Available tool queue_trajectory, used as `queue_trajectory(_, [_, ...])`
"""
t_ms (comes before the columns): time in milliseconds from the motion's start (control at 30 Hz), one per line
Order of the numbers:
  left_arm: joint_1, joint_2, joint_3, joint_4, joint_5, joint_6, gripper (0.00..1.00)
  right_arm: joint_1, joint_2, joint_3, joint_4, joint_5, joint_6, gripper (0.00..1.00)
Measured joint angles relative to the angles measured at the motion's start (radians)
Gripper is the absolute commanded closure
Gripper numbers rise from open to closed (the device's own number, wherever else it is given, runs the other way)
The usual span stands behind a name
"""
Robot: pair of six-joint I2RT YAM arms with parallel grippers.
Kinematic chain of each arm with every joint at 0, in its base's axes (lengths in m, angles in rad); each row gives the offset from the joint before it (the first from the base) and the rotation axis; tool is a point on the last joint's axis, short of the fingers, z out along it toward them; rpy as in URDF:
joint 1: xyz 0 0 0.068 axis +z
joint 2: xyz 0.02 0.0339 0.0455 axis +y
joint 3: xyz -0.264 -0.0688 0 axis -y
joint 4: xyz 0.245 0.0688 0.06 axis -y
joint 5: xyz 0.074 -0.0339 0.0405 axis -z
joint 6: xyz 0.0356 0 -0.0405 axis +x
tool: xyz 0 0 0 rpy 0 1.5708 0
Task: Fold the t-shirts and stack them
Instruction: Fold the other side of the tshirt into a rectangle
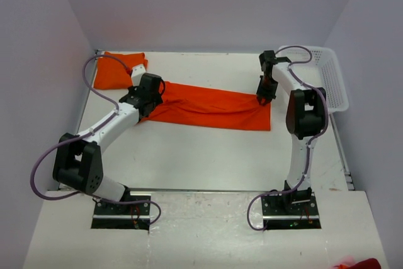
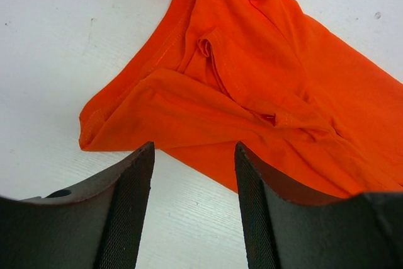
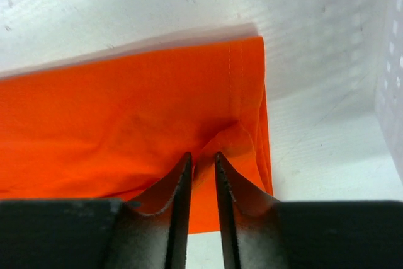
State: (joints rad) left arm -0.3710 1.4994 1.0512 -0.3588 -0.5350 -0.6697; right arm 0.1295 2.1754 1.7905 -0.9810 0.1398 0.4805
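Orange folded t-shirt (image 1: 116,70) is sitting finished at the tabletop's far-left corner, while I am judging the long t-shirt (image 1: 214,106) mid-tabletop only half-folded, right gripper (image 3: 200,155) pinching its right end, left gripper (image 2: 194,149) hovering unclenched over its left.

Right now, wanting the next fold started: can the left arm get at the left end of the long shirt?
Probably yes. The left gripper hangs open and empty right at that end of the long t-shirt; nothing lies on it there, and the right gripper is at the opposite hem.
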Motion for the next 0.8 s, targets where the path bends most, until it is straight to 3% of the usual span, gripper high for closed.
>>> queue_trajectory(233, [-0.014, -0.053, -0.028, 0.025, 0.041, 0.046, 0.41, -0.002, 0.040, 0.094, -0.007, 0.025, -0.017, 0.52])
queue_trajectory(333, [-0.016, -0.041, -0.042, 0.058, 0.098, 0.072, 0.44, -0.002, 0.002, 0.062, 0.034, 0.025, -0.036, 0.51])
queue_trajectory(433, [-0.017, 0.018, -0.031, 0.093, 0.167, 0.088, 0.54, 0.002, -0.086, 0.006, 0.053, 0.015, -0.045, 0.51])
queue_trajectory(800, [-0.017, 0.277, 0.124, 0.138, 0.325, 0.089, 0.54, 0.135, -0.526, -0.111, 0.128, -0.061, -0.065, 0.51])
